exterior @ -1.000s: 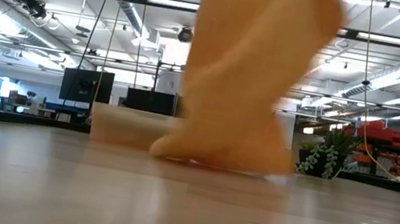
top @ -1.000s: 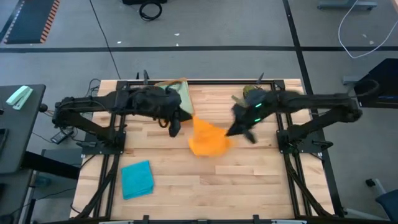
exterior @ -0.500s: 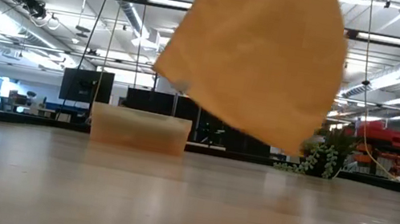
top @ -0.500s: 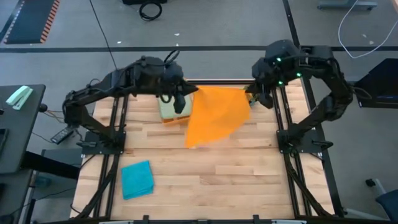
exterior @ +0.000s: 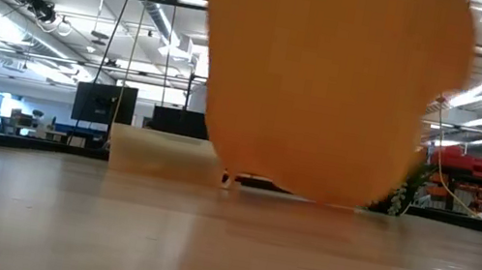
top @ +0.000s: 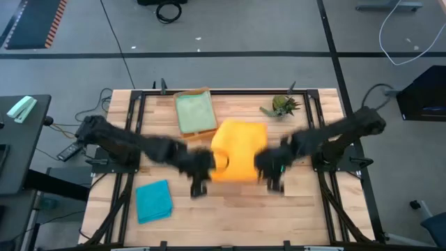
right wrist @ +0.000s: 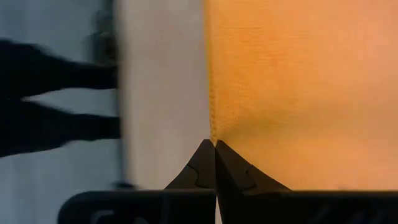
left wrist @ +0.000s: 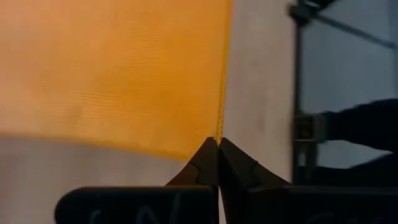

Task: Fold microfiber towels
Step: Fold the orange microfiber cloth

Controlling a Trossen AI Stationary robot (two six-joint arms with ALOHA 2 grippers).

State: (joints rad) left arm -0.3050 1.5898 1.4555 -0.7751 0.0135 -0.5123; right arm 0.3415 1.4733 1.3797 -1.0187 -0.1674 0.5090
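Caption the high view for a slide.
Left gripper and right gripper, each shut on a corner, spread the orange towel over the table.

Both tools [top: 200, 183] [top: 273, 180] clamped, arms mid-table

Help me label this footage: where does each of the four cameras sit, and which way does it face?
High view: overhead, looking straight down on the wooden table; both dark arms show, stretching the orange microfiber towel.
Low view: at tabletop height, looking level toward the room; the towel fills its upper middle, no arm clearly visible.
Left wrist view: on the left arm, past the left tool, shut on the towel's edge.
Right wrist view: on the right arm, past the right tool, shut on the opposite edge.
Shared: all four show the orange towel.
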